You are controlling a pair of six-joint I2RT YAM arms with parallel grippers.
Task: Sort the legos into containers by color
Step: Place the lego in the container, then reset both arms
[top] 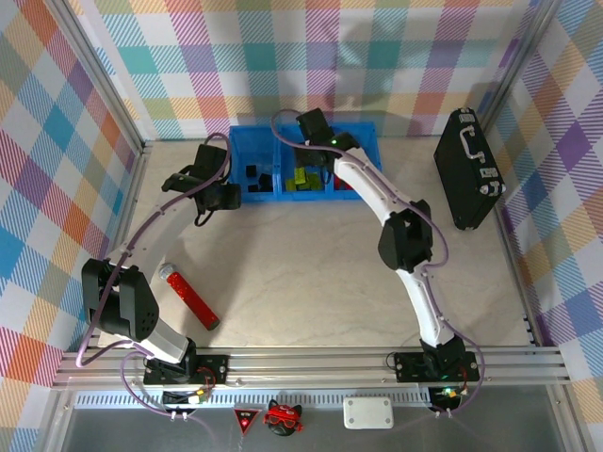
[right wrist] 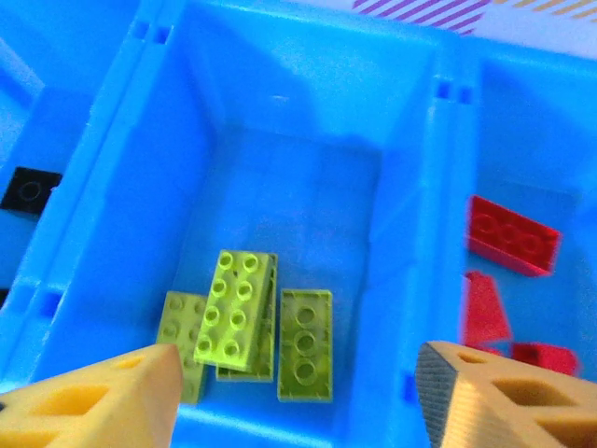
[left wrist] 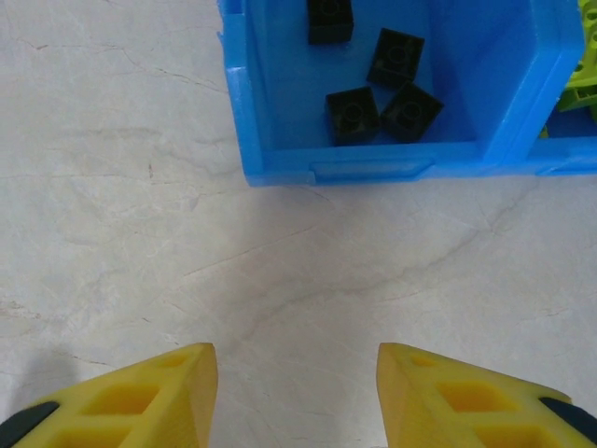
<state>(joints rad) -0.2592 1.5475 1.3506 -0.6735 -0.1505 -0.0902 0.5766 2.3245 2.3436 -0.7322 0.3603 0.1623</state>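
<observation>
The containers [top: 358, 141] are three joined blue bins at the back of the table. Black legos [left wrist: 373, 89] lie in the left bin, whose front wall [left wrist: 373, 171] is ahead of my left gripper [left wrist: 297, 373]. That gripper [top: 229, 197] hangs open over bare table just in front of the bin, with nothing between its fingers. My right gripper [right wrist: 298, 373] is open above the middle bin [right wrist: 280, 84], over several lime legos [right wrist: 238, 313] lying on its floor. Red legos [right wrist: 511, 235] lie in the right bin. In the top view the right gripper [top: 314, 130] hovers over the bins.
A long red bar with a grey end [top: 193, 297] lies on the table near the left arm's base. A black briefcase [top: 466, 169] stands at the right. The checkered walls close in the table on three sides.
</observation>
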